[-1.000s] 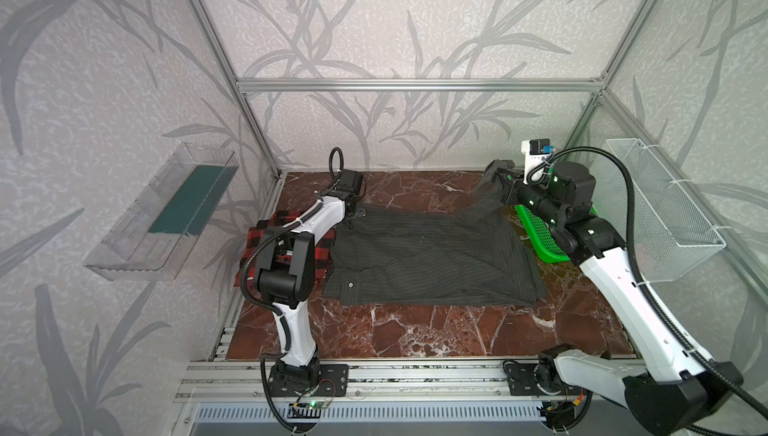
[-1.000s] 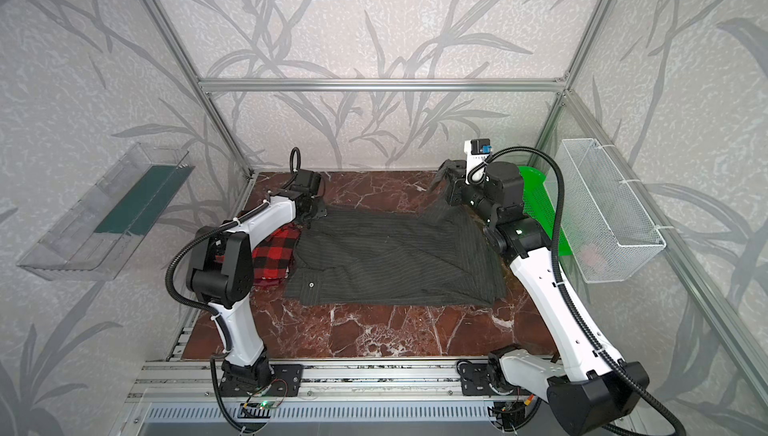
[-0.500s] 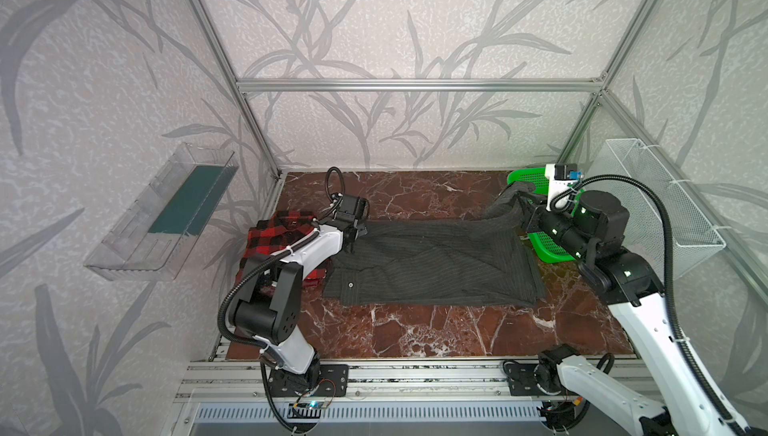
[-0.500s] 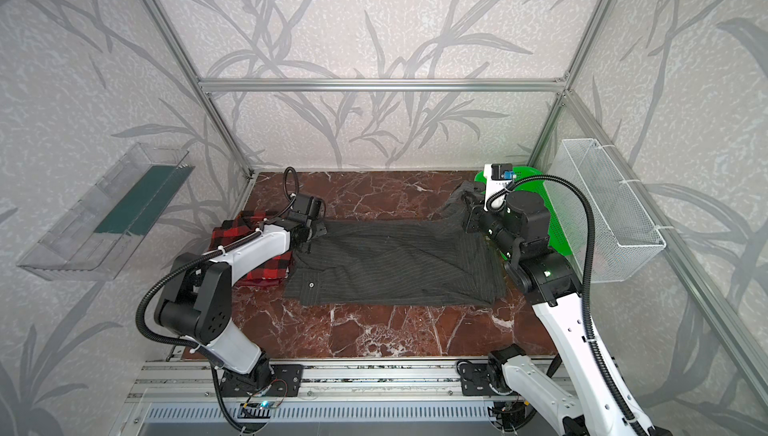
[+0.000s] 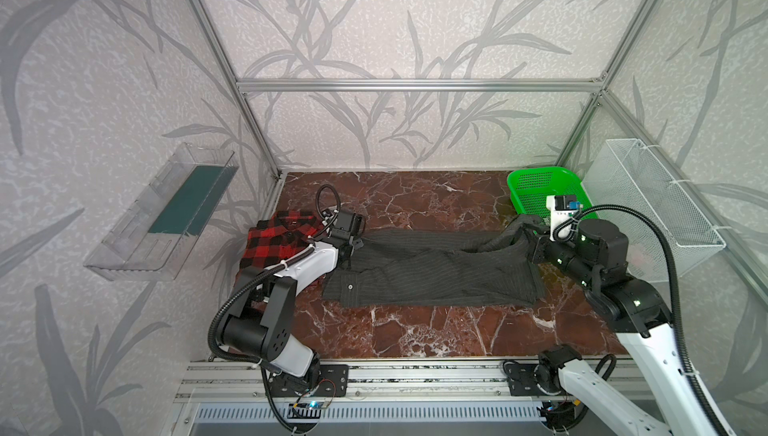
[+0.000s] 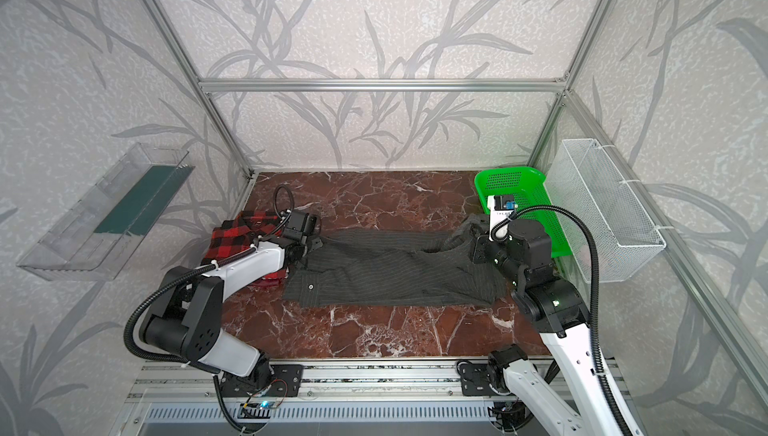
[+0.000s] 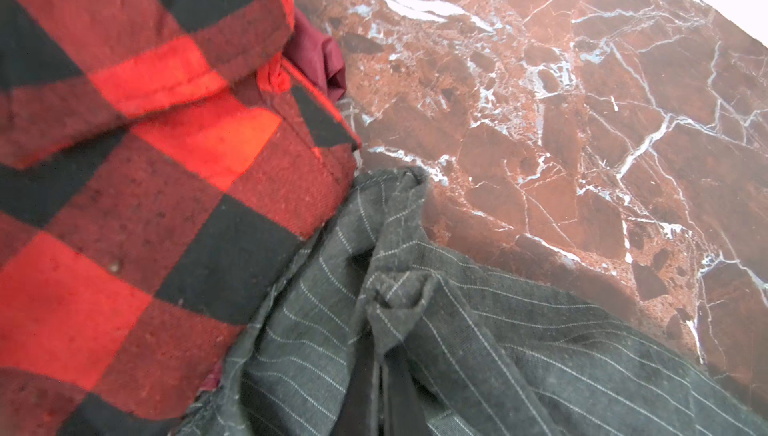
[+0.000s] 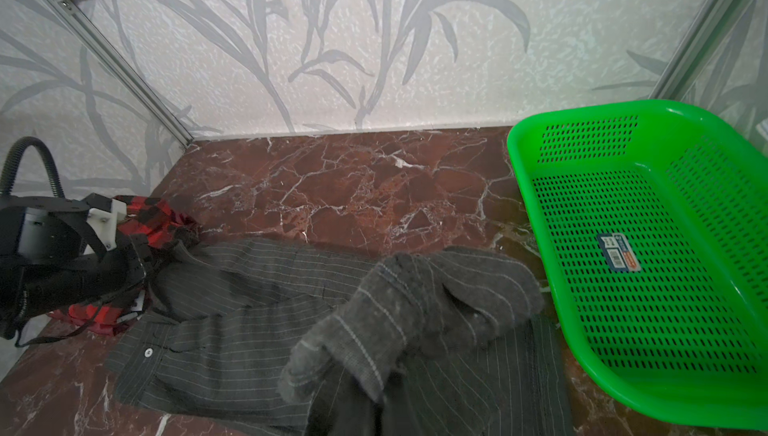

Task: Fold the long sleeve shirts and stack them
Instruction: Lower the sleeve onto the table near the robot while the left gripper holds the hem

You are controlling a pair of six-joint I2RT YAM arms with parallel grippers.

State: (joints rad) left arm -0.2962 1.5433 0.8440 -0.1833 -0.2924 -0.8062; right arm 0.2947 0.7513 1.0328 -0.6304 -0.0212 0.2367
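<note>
A: Two shirts, I gather. Where are they?

B: The plaid shirt (image 5: 282, 238) lies in a compact rectangle at the left of both top views, collar toward the top of the frame. It rests on the table (image 5: 415, 330), partly under the left arm. The striped shirt (image 5: 436, 276) spreads across the centre, its left edge touching the plaid one.

A: Is it flat?

B: The lower part is, with one white button showing near its lower left corner. The upper edge is raised and bunched, drawn out between the two grippers.

A: And the left gripper?

B: The left gripper (image 5: 353, 249) is at the striped shirt's upper left corner, just right of the plaid. Its jaws are pinched narrow. The left wrist view shows striped cloth puckered where they meet, so it is holding that corner.

A: The right one?

B: The right gripper (image 5: 528, 243) is at the upper right corner, clamped tight on the same shirt. In the right wrist view a wad of striped cloth drapes over the fingers and hides them.

A: What is near it?

B: A green basket (image 5: 536, 176) stands at the right rear of the table, just beside that wad; I cannot tell whether they touch.
</note>
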